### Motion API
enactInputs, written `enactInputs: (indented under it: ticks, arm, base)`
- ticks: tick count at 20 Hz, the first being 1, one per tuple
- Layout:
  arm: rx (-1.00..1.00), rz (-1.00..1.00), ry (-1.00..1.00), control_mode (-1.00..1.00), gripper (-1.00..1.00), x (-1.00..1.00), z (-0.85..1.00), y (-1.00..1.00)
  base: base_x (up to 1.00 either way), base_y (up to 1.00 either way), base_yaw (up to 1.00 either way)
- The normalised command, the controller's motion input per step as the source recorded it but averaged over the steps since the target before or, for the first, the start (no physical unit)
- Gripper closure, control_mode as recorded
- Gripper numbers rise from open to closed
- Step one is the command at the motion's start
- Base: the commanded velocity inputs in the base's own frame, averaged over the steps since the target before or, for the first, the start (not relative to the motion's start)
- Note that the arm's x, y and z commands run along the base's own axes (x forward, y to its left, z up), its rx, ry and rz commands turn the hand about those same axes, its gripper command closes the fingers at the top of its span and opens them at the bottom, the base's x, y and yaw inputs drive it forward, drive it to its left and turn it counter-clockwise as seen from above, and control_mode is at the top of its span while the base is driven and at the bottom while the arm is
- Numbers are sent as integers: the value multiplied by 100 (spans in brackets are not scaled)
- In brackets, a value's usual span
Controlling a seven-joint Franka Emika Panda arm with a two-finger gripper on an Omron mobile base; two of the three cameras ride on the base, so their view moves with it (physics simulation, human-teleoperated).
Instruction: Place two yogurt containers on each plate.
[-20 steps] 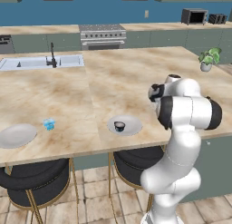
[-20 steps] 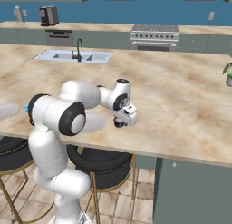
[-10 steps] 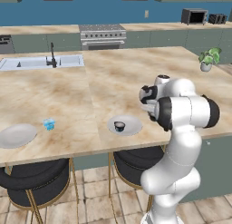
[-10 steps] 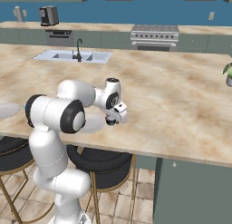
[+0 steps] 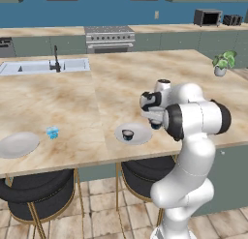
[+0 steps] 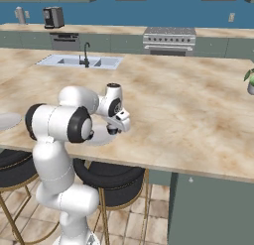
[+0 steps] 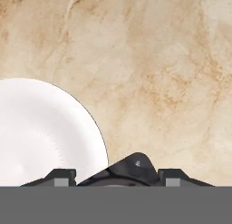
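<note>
A marbled tabletop [image 5: 72, 105] spans a blue-walled kitchen. Left to right on it: one empty plate [image 5: 18, 144] near the front edge, one light blue cup [image 5: 53, 132] just beside it, then a second plate [image 5: 135, 134] carrying one dark cup [image 5: 128, 134]. The pincer [image 5: 156, 125] hangs above that plate's right rim, its fingers clamped on another dark cup [image 7: 129, 171].

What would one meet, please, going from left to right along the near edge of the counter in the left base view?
Empty plate → light blue yogurt cup → plate holding a dark yogurt cup → gripper.
</note>
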Motion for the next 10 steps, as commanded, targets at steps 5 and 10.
enactInputs:
  ticks: [5,10]
  arm:
    - [0,2,1,-100,100,0,-4,45]
    - [0,0,5,-100,100,0,-18,19]
  base:
    - [0,0,0]
    - [0,0,0]
